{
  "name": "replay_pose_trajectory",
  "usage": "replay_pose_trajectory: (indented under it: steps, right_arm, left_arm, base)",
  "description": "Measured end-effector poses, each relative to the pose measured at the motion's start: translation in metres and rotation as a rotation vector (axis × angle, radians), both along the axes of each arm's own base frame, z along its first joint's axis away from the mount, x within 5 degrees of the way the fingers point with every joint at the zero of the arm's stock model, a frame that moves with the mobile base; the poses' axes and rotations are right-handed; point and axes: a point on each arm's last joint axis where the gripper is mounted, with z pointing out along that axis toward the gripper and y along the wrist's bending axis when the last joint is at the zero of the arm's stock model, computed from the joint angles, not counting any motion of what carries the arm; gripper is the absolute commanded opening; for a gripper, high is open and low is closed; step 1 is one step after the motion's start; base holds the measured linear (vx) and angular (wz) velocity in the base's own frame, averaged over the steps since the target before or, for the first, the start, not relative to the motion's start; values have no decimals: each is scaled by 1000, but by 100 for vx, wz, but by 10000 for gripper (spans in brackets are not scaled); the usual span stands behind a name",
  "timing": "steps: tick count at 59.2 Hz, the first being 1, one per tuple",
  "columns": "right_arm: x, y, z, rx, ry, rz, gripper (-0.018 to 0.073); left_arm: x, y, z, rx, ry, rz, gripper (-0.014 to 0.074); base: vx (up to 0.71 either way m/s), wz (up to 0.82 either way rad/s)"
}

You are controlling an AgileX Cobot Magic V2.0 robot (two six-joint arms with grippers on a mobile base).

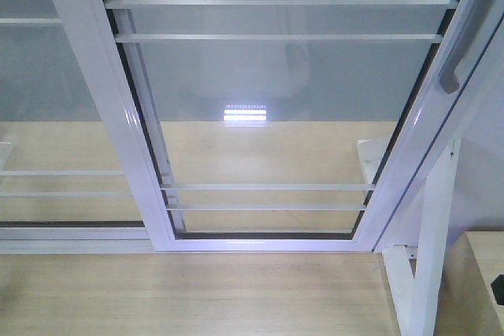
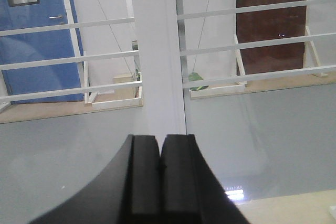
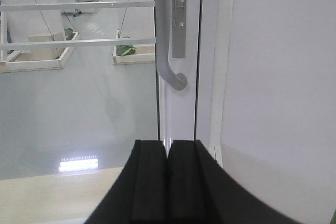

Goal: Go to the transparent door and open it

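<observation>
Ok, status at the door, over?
Left gripper shut, empty. Right gripper shut, empty, facing the door handle, not touching. Glass door looks closed. Nothing in the way.

Unobstructed air before door handle (image 3: pixel 164 35)

Front camera tilted down at transparent door (image 1: pixel 276 76), both wrist cameras level, close, right facing handle (image 3: pixel 163 24)

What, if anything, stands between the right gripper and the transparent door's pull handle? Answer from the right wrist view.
Nothing visible does. The right gripper, jaws shut, faces the curved lower end of the pull handle on the transparent door. Only open air shows between them.
</observation>
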Motion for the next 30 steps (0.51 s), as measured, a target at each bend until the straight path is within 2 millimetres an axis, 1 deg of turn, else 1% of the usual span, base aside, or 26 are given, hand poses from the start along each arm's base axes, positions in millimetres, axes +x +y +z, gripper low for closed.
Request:
replay_pose_trajectory:
  steps: [30]
  right_arm:
    - [0, 0, 0, 0, -2, 0, -8]
  left_arm:
    - [0, 0, 1, 12, -14, 1, -6]
  base:
    - [0, 0]
